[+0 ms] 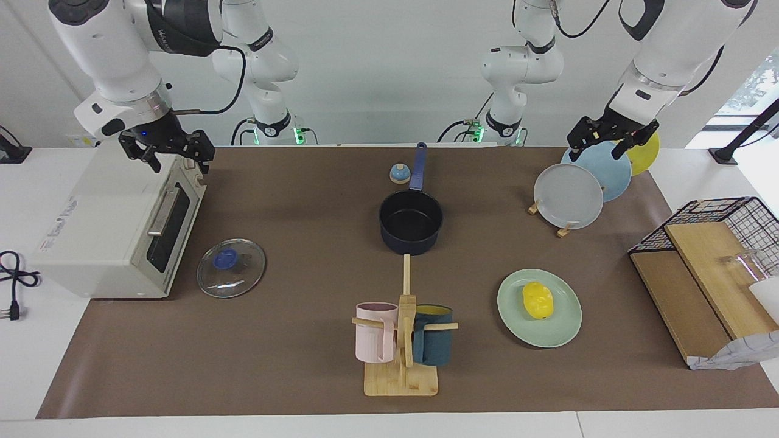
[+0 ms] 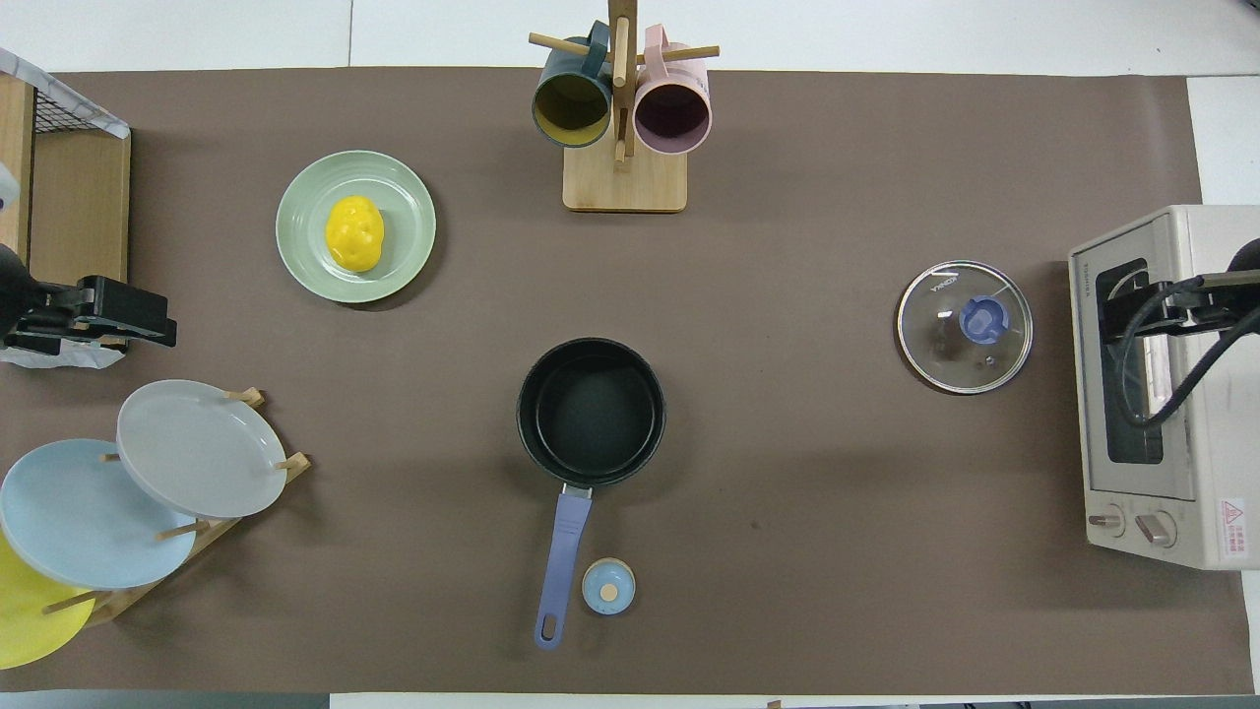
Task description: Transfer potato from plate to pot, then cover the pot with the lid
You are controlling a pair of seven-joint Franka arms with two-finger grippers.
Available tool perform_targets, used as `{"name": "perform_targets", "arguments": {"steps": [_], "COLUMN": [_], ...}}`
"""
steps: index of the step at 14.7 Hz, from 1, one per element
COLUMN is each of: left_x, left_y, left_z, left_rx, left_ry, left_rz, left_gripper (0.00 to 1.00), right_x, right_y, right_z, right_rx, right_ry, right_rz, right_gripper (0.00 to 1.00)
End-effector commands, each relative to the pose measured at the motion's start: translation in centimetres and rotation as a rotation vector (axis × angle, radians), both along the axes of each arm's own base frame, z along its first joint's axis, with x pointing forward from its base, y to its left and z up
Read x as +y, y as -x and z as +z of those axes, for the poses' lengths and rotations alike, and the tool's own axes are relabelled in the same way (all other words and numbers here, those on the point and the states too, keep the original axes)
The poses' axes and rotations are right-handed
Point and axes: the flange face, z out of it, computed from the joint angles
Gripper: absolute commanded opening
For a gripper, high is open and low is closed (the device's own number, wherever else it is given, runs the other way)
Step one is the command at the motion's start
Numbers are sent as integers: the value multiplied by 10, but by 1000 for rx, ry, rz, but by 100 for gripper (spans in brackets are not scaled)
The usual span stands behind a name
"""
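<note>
The yellow potato lies on the mint-green plate toward the left arm's end of the table. The navy pot stands empty mid-table, its blue handle pointing toward the robots. The glass lid with a blue knob lies flat on the mat beside the toaster oven. My left gripper hangs open and empty near the plate rack. My right gripper hangs open and empty over the toaster oven. Both arms wait.
A toaster oven stands at the right arm's end. A rack of upright plates stands nearer the robots than the mint plate. A mug tree stands farther out than the pot. A small bell sits by the pot handle. A wire basket sits at the left arm's end.
</note>
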Motion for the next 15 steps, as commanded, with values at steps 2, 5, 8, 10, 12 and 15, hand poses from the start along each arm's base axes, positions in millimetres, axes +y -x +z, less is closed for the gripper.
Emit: {"name": "perform_targets", "arguments": {"steps": [2, 5, 8, 10, 12, 15], "left_x": [7, 6, 6, 6, 6, 5], "left_y": [-3, -3, 0, -1, -4, -19], "left_z": [1, 0, 2, 2, 4, 6], "left_rx": [-20, -18, -18, -21, -45, -137], "left_ry": [7, 7, 7, 7, 9, 18], "left_rz": [1, 7, -3, 4, 10, 16], "left_gripper": [100, 100, 100, 100, 100, 100], "right_x": [1, 4, 5, 4, 7, 10], "right_y": [1, 1, 5, 4, 0, -12], "right_z": [3, 4, -5, -13, -20, -65], "right_rx": [-18, -20, -31, -47, -51, -44], "right_ry": [-13, -11, -12, -29, -41, -45], "right_rz": [14, 19, 31, 28, 30, 51], "right_gripper": [100, 100, 100, 100, 100, 100]}}
